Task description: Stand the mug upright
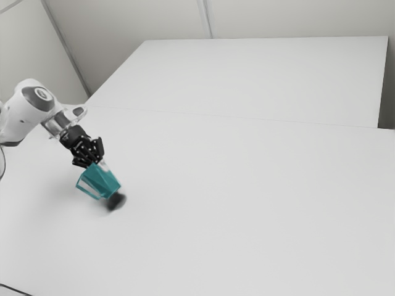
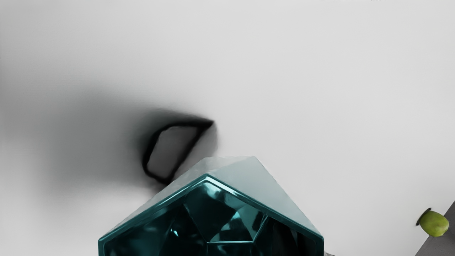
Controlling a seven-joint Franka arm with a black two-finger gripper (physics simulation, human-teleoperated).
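At the exterior view's left, the black gripper (image 1: 94,161) reaches down to a teal, faceted mug (image 1: 100,180) and is shut on its upper part. The mug hangs tilted in line with the hand, with a dark shadow beside its lower end. Its angular handle sticks out toward the exterior view's left. In the wrist view, the open mouth of the mug (image 2: 227,220) faces the camera, showing a dark, shiny interior and paler outer walls. The mug hides the fingertips there.
The white table (image 1: 234,191) stretches toward the exterior view's right. A small green fruit (image 2: 434,224) lies near a dark grey area (image 2: 439,245) in the wrist view, apart from the mug. A thin dark cable (image 1: 15,290) crosses the exterior view's lower left corner.
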